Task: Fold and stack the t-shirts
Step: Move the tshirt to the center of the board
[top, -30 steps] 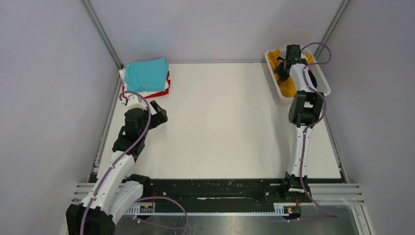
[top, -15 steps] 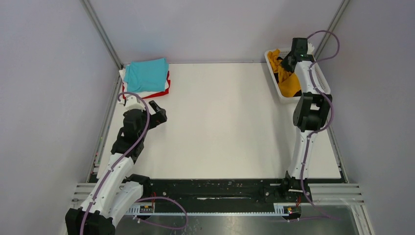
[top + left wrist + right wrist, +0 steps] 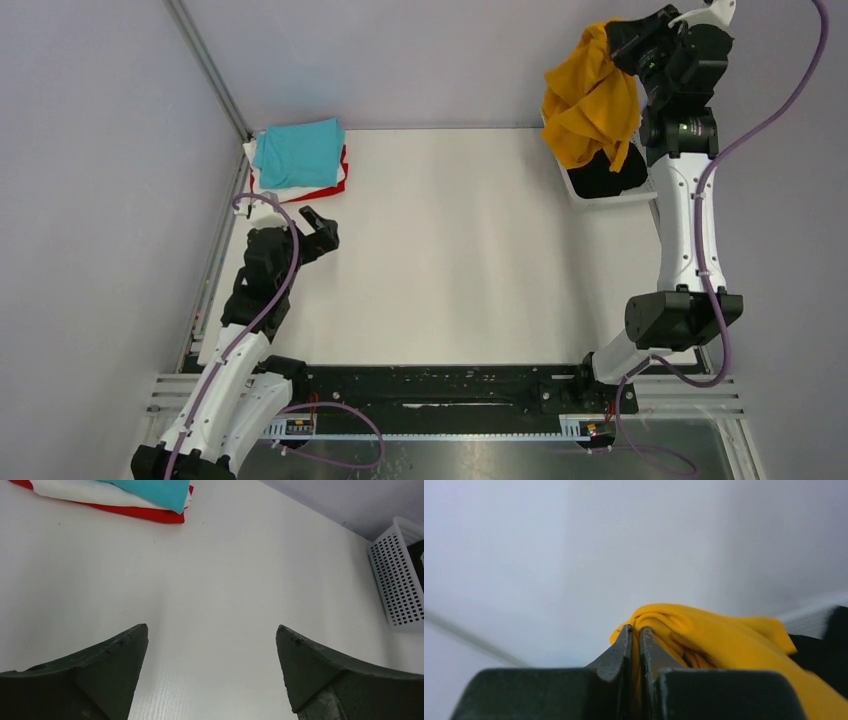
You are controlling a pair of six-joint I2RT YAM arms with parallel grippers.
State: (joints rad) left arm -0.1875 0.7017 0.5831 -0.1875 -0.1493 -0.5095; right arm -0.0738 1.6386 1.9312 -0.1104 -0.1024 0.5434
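Note:
My right gripper (image 3: 622,38) is shut on the orange-yellow t-shirt (image 3: 590,100) and holds it high above the basket; the cloth hangs bunched below. It shows pinched between the jaws in the right wrist view (image 3: 724,640). A black t-shirt (image 3: 605,178) lies in the basket. A folded stack sits at the far left: turquoise t-shirt (image 3: 298,152) on top, white (image 3: 262,183) under it, red (image 3: 330,188) at the bottom. The stack also shows in the left wrist view (image 3: 150,495). My left gripper (image 3: 322,228) is open and empty, low over the table near the stack.
The white lattice basket (image 3: 560,165) stands at the far right by the wall; it also shows in the left wrist view (image 3: 402,575). The white table (image 3: 450,260) is fenced by metal rails at both sides. Grey walls close in behind.
My right arm has risen sharply, lifting the orange-yellow t-shirt out of the basket and uncovering the black one. My left gripper has barely shifted.

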